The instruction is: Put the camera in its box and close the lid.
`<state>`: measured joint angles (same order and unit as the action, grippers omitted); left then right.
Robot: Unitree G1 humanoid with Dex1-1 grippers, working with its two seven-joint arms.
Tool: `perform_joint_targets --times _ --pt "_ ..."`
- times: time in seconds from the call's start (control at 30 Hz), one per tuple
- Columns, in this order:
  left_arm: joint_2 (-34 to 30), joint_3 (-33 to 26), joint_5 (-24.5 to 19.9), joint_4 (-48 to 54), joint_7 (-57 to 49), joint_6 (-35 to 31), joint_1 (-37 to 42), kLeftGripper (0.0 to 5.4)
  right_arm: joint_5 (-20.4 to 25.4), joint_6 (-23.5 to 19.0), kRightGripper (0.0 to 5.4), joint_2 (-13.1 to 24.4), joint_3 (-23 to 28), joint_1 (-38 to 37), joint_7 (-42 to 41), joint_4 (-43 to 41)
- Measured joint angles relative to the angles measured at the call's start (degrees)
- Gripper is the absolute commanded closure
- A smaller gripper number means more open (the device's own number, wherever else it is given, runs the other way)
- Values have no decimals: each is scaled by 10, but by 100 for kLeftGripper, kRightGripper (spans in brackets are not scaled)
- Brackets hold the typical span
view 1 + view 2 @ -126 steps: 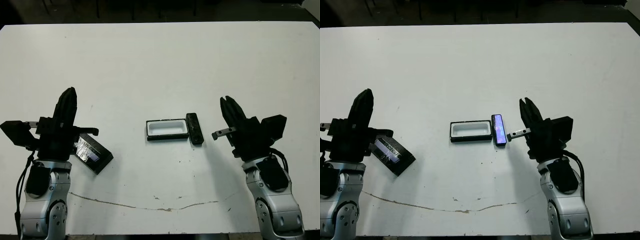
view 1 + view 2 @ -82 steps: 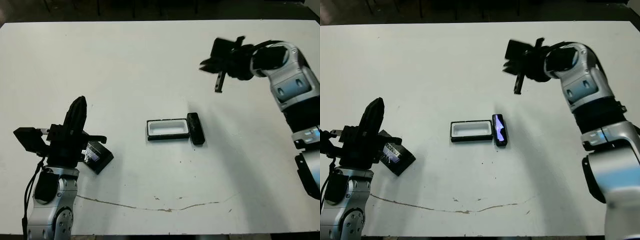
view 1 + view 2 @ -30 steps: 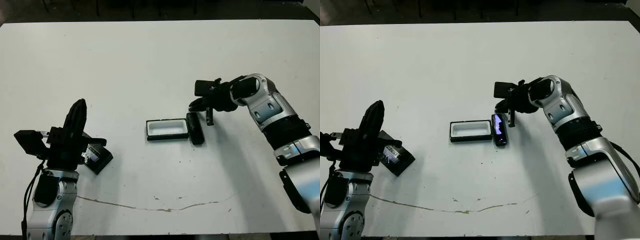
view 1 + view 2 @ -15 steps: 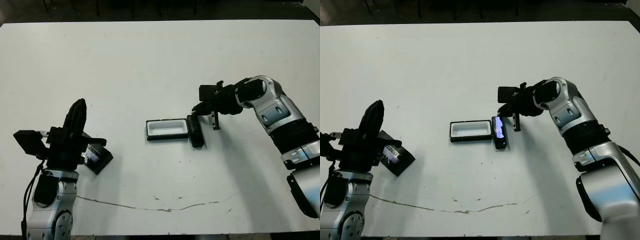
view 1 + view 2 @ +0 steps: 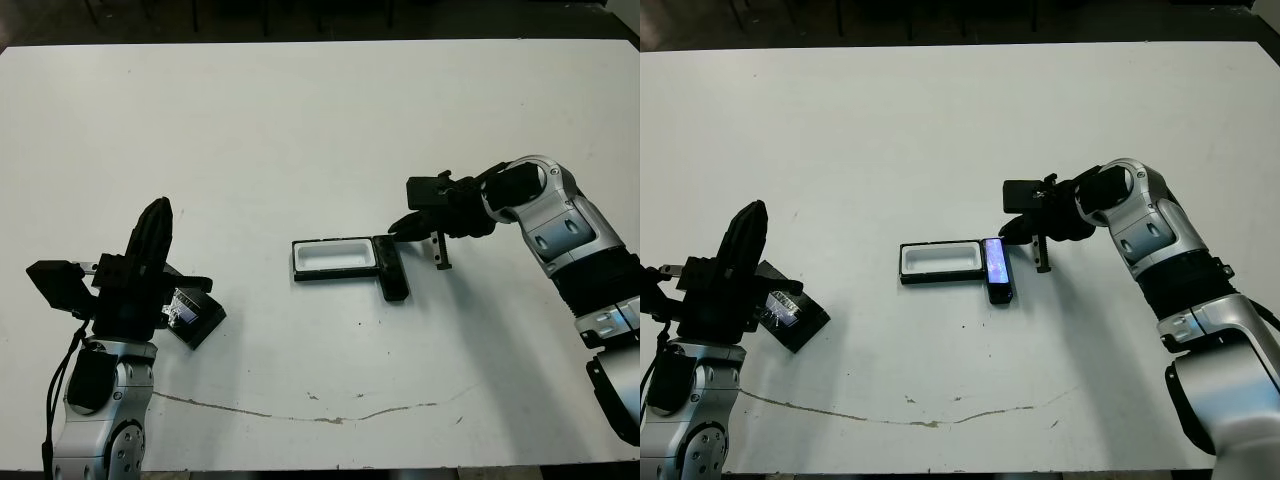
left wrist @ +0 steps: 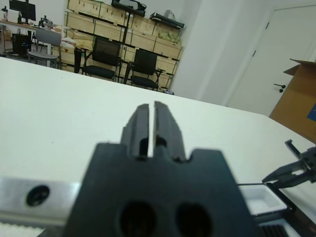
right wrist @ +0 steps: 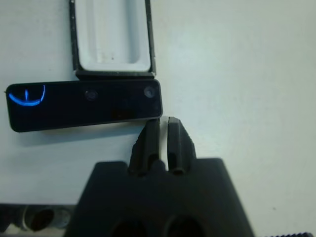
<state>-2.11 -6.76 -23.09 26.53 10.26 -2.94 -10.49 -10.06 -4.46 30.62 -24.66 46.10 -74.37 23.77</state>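
Observation:
The box (image 5: 335,258), a black-rimmed tray with white lining, lies open and empty at the table's middle. The camera (image 5: 997,268), a slim black bar with a bluish screen, lies flat along the box's right end, touching it. My right gripper (image 5: 393,229) is shut and reaches in from the right. Its tips rest at the far end of the camera's (image 7: 84,104) outer long side. The lid (image 5: 195,312), black with a silvery patch, lies at the near left, partly hidden behind my left gripper (image 5: 156,208), which is shut and holds nothing.
A thin crack line (image 5: 300,405) runs across the white table near its front edge. Beyond the table's far side, the left wrist view shows chairs (image 6: 106,57), stacked crates (image 6: 98,22) and a cardboard carton (image 6: 298,94).
My right arm swung from the near right, over the far side, down to the camera. In the last second the camera shifted a little toward the near edge and straightened. The left arm barely moved.

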Motion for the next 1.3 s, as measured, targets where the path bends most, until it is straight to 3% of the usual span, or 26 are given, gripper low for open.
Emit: perform_joint_targets --times 0.77,0.93,1.13,1.3 --pt "0 1 5 0 -1 2 0 539 20 -17 540 17 5 -24 -33 -45" --pt "0 1 5 1 -1 2 -2 539 -29 -20 540 51 4 -25 -4 -106" --pt "1 3 6 5 -3 3 -5 539 -37 -88 540 116 73 -74 36 -265" --pt "3 8 6 5 -5 1 -5 539 22 -226 540 105 204 -209 128 -463"
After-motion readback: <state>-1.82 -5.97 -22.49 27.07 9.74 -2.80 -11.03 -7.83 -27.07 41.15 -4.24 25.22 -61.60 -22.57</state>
